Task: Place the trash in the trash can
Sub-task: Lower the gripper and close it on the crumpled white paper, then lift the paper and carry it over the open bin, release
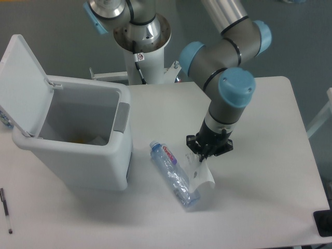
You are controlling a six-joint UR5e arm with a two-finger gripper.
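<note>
The trash I see on the table is a clear crinkled plastic bottle point(173, 173) with a blue cap and red-blue label, lying on its side with the cap toward the trash can. The trash can point(120, 118) is a pale grey bin at the left with its lid point(22, 78) hinged up and open. My gripper point(201, 170) points down just right of the bottle's lower half, well above the table. Its fingers point(207, 175) are closed, with something thin and white held between them. The white thing is close to the bottle's side; contact is unclear.
A thin black pen point(6, 209) lies at the table's front left edge. A black object point(323, 223) sits at the front right corner. Something pale and a yellowish spot point(88, 139) show on the bin's floor. The robot's base point(141, 39) stands behind the table.
</note>
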